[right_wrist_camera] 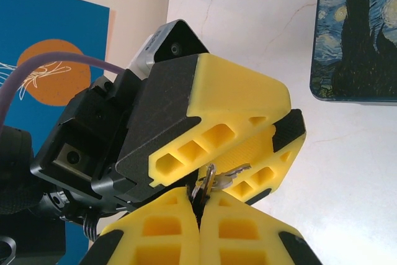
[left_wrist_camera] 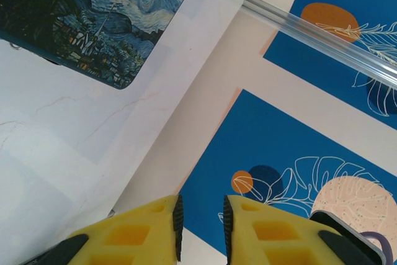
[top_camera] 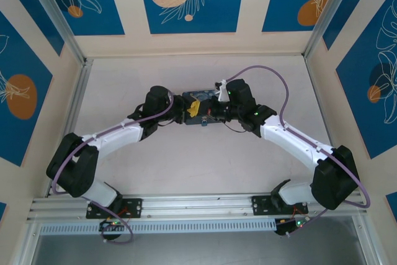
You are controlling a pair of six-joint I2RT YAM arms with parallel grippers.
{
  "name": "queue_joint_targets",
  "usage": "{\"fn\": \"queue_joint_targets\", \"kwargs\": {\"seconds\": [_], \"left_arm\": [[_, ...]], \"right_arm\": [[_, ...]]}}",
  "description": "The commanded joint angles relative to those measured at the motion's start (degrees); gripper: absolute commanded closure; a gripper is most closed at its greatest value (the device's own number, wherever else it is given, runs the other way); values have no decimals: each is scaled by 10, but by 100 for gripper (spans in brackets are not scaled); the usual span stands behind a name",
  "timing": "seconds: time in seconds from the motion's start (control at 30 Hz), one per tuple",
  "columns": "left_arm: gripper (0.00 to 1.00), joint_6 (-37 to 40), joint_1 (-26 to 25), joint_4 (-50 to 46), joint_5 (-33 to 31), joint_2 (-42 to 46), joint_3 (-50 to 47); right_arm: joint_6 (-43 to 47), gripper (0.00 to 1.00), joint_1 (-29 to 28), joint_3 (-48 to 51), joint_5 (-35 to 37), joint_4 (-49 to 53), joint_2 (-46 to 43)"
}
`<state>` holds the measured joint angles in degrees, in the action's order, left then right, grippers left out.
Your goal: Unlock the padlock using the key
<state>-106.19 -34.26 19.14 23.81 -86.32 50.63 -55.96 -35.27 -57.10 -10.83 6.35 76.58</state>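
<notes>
In the right wrist view my right gripper [right_wrist_camera: 200, 200] is shut on the head of the key [right_wrist_camera: 214, 180]. Its silvery blade and a small ring stick out above the fingertips. My left gripper [right_wrist_camera: 286, 136] lies right behind the key, its yellow fingers [right_wrist_camera: 236, 100] almost touching it. In the left wrist view the left gripper [left_wrist_camera: 201, 215] stands open by a narrow gap with nothing between the pads. From above, both grippers [top_camera: 193, 108] [top_camera: 208, 116] meet mid-table. A tiny bluish spot just below them looks like the padlock [top_camera: 203, 122].
A dark-blue box painted with a starry night [top_camera: 200, 96] [left_wrist_camera: 93, 23] [right_wrist_camera: 360, 35] lies flat just beyond the grippers. White table [top_camera: 186, 166] stretches on all sides, bounded by aluminium rails [top_camera: 74, 110] and blue-patterned walls [left_wrist_camera: 322, 122].
</notes>
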Motion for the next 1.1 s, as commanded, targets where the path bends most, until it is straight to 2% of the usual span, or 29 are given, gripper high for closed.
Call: {"fn": "queue_joint_targets", "kwargs": {"seconds": [0.0,0.1,0.2,0.37,0.43,0.47,0.6,0.87,1.07], "left_arm": [[77,-1,-4,10,2,18,6],[77,-2,-4,8,2,19,6],[70,-1,-5,8,3,19,9],[43,2,-6,6,8,18,15],[35,2,-6,2,10,17,16],[34,2,-7,3,10,17,15],[36,0,-9,9,8,16,12],[62,-2,-10,17,5,14,15],[67,-2,-10,9,3,16,13]], "right_arm": [[-4,100,-3,12,5,-10,0],[-6,100,-3,15,5,-12,0],[-6,100,-3,18,8,-14,3],[-11,100,-2,26,11,-25,6],[-13,100,-1,27,12,-28,8],[-13,100,-1,27,12,-29,9],[-14,100,-1,27,12,-32,13],[-20,100,-1,40,10,-38,15],[-20,100,1,51,13,-36,4]]}}
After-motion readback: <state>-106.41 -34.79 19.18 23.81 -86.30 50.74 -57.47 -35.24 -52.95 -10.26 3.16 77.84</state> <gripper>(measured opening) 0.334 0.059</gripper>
